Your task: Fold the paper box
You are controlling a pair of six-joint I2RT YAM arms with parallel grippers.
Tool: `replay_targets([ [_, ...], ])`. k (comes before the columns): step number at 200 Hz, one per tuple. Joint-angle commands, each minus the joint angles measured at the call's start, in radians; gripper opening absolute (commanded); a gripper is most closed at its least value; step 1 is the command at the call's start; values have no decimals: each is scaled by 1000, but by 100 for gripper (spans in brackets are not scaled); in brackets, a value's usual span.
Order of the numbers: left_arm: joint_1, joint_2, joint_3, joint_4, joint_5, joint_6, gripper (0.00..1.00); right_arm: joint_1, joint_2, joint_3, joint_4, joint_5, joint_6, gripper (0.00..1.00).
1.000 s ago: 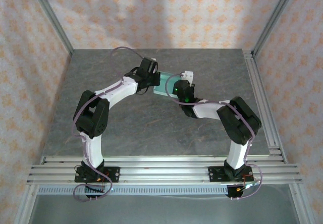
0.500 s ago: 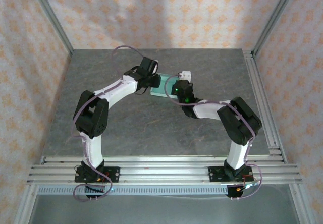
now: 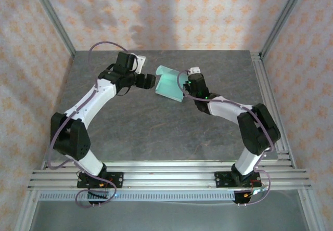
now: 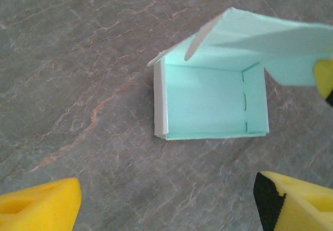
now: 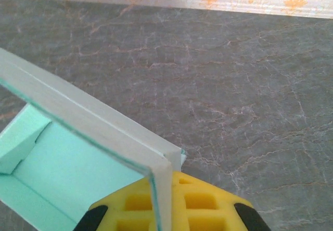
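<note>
Box (image 3: 169,83) is sitting toward the far middle of the surface (image 3: 156,132), right between my two hands.

Left hand (image 3: 151,81) is spread wide and holding nothing. From above it's just beside the box's left edge, and I see a small gap, so no contact. On the left wrist cam its two yellow fingertips (image 4: 36,205) poke in at the bottom corners, well apart, and the box (image 4: 208,103) lies flat on the grey surface beyond them. There it looks like a shallow open tray, with the side walls standing up and the mint inside facing the camera. The lid (image 4: 260,38) is lifted and slants over the far side of the tray.

Right hand (image 3: 184,89) is pinched onto the lid. On its own wrist cam the yellow pads (image 5: 203,207) sit together with the thin card edge sandwiched between them, and the tray's inside (image 5: 73,179) opens off to the left. The left wrist cam also catches one of its yellow tips (image 4: 323,77) against the lid's right end.
</note>
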Motion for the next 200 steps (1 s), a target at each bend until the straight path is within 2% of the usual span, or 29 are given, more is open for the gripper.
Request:
replay_targets([
  [1,1,5,-17,-32,37,182,89,-31,-51,55,-143,-127,-71,0],
  [24,2,72,43,-52,35,256,88,-71,-41,100,-224,-227,-87,0],
  [55,5,195,164,-81,63,316,87,-87,-15,148,-276,-242,-103,0],
  [82,7,328,304,-185,124,370,77,-98,16,196,-327,-276,-120,0],
  [104,11,404,389,-246,166,383,63,-100,32,221,-352,-298,-128,0],
  [160,29,426,427,-224,162,375,32,-111,43,240,-396,-332,-132,0],
  [200,33,415,433,-220,169,353,32,-112,49,246,-403,-339,-131,0],
])
